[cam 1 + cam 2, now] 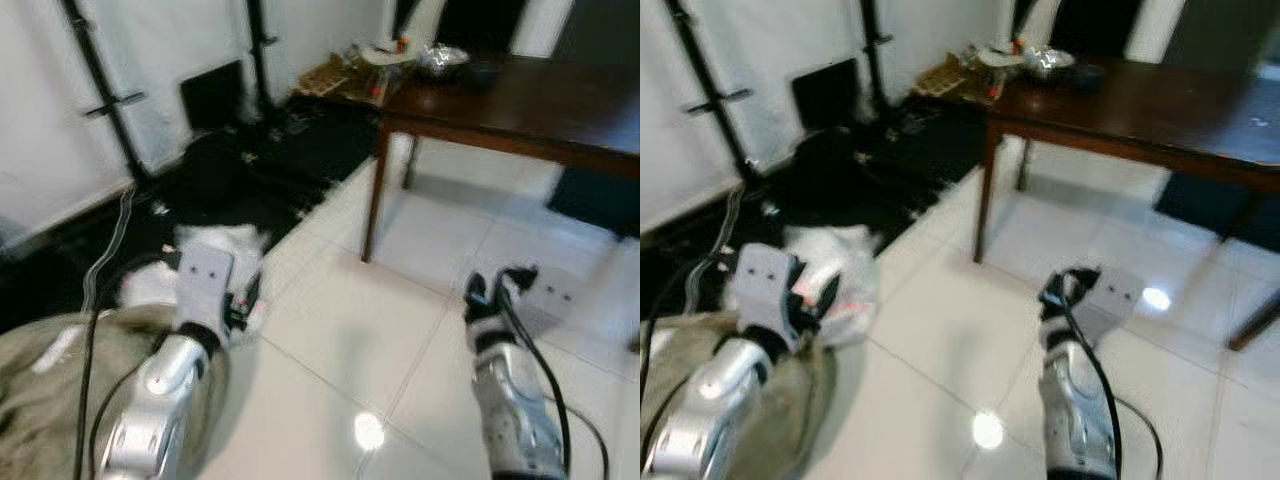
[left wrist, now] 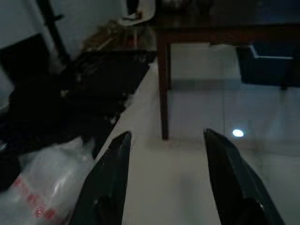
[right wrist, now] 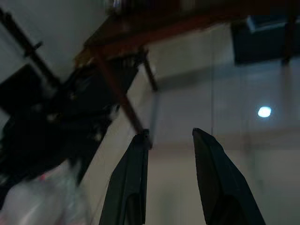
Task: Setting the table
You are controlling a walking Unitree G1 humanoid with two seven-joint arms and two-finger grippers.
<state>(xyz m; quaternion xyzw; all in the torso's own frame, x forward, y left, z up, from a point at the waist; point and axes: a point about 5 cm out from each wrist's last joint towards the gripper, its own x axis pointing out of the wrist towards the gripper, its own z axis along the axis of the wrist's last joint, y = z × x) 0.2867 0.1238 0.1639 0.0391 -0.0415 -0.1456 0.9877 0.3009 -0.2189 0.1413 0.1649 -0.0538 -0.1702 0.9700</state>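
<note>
Dark wooden counter point(image 1: 520, 110) lies ahead and to my right, well apart, its dishes point(image 1: 440, 60) at the far corner, nearer my right gripper point(image 3: 169, 180), which like my left gripper point(image 2: 166, 180) hangs open, empty.

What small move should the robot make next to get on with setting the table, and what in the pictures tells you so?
Probably walk forward toward the wooden table. It stands some way ahead across bare white floor tiles, with a silvery bowl at its far end. The left gripper and right gripper are both open and hold nothing, too far from the table to reach anything.
</note>
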